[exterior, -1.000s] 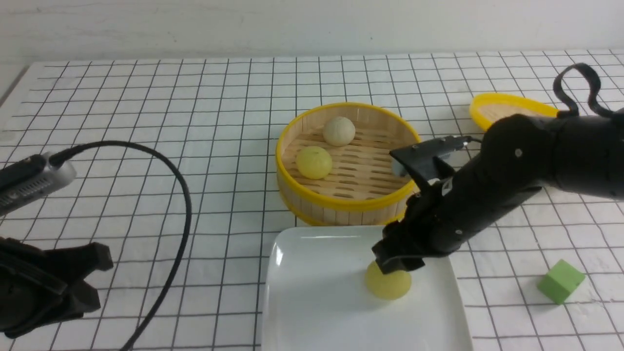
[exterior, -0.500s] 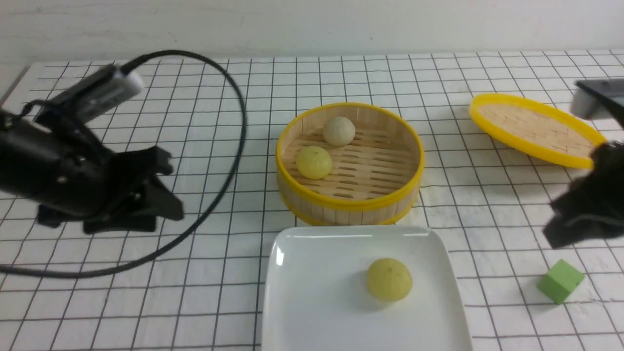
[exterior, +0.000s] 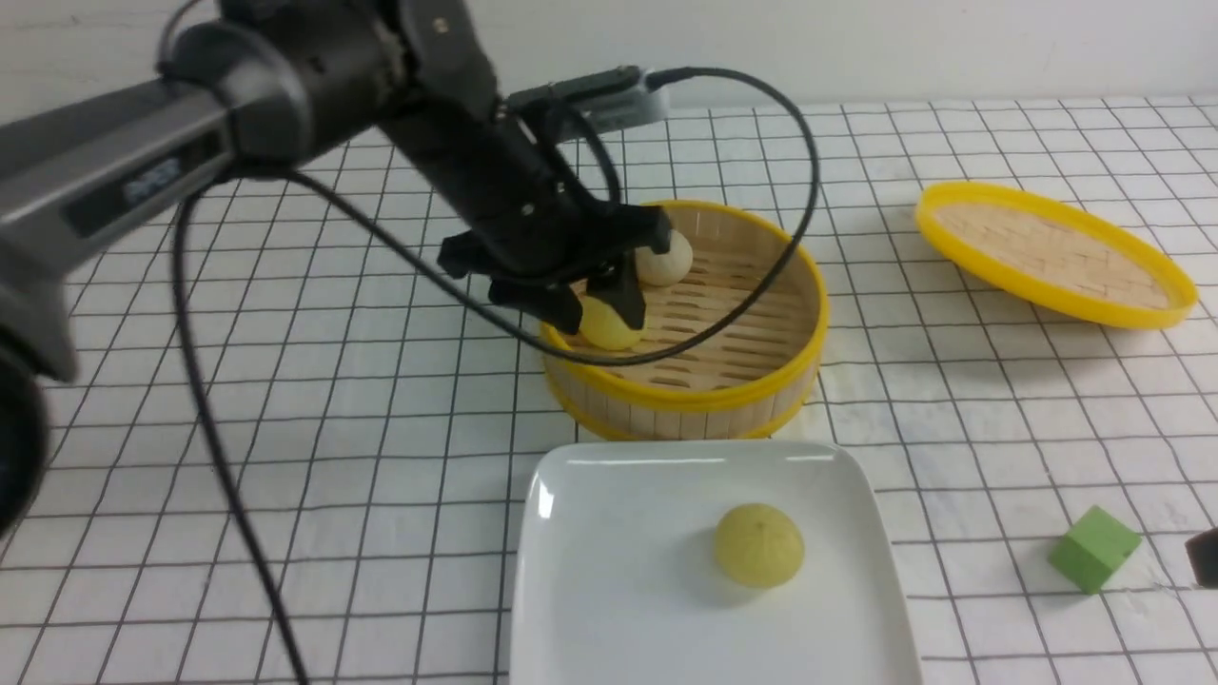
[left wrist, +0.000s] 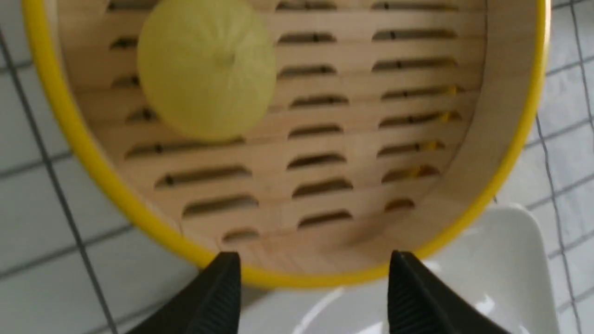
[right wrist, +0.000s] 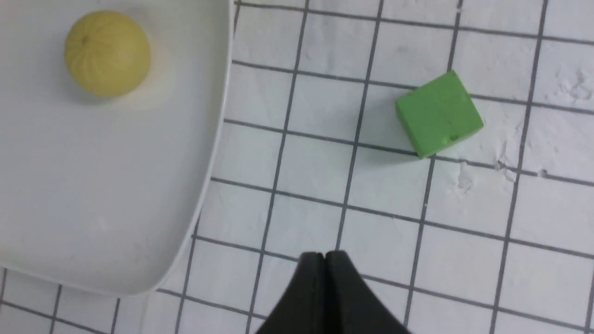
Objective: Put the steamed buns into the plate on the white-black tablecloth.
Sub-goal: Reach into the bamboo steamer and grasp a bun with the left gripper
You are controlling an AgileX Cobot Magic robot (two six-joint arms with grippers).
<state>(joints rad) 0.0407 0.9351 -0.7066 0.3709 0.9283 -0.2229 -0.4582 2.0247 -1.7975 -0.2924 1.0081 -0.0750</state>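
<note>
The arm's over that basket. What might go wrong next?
The left gripper hangs open over the pale yellow bun, which sits off-centre to its jaws, so it may pinch only an edge. The beige-white bun is close and might get bumped. The black cable loops over the bamboo steamer and might snag.

White-black tablecloth [exterior: 381, 428] under plate [exterior: 609, 580], steamer [exterior: 685, 414], lid [exterior: 1051, 252], green cube [exterior: 1094, 549]

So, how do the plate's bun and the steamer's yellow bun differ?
The plate bun lies on the white plate; the steamer bun sits on bamboo slats in the steamer. The open left gripper hangs by the steamer bun; none is near the plate bun. Both are pale yellow, pleated domes.
</note>
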